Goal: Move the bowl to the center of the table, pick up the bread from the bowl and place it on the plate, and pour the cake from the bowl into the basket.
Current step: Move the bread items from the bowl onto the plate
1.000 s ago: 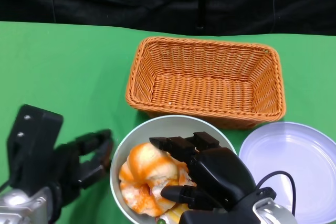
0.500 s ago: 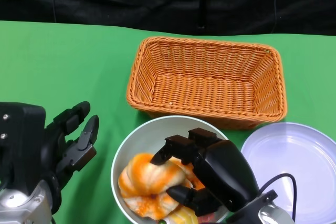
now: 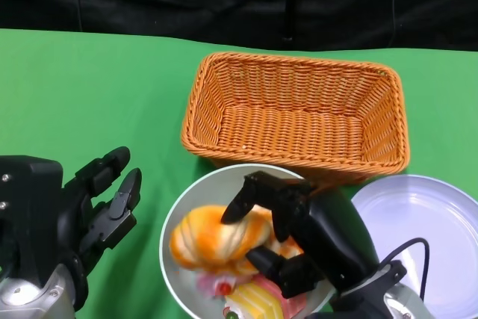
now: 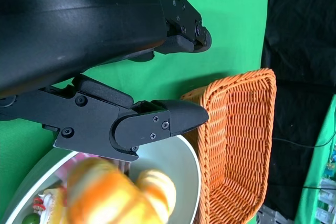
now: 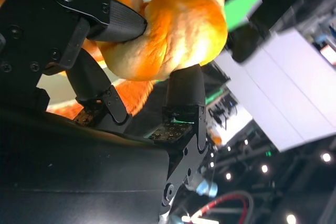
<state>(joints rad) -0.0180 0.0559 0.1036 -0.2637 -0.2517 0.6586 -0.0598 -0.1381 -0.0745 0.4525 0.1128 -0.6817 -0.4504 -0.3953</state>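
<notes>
My right hand (image 3: pixel 310 240) holds the orange bread (image 3: pixel 210 237) just above the pale bowl (image 3: pixel 196 198) at the near edge of the table. The right wrist view shows the bread (image 5: pixel 168 24) pinched between black fingers (image 5: pixel 113 17). Under it in the bowl lies a cake (image 3: pixel 258 302) with pink and yellow parts. My left hand (image 3: pixel 82 218) stands open to the left of the bowl, apart from it. The left wrist view shows the bread (image 4: pixel 113 203) blurred over the bowl (image 4: pixel 176 156). The translucent plate (image 3: pixel 422 240) lies to the right of the bowl.
An empty orange wicker basket (image 3: pixel 295 113) sits just behind the bowl, close to its far rim. Green cloth (image 3: pixel 89 102) covers the table, with a black backdrop behind.
My right hand has closed on the bread and lifted it a little, uncovering the cake beneath. My left hand rose a little beside the bowl, fingers spread.
</notes>
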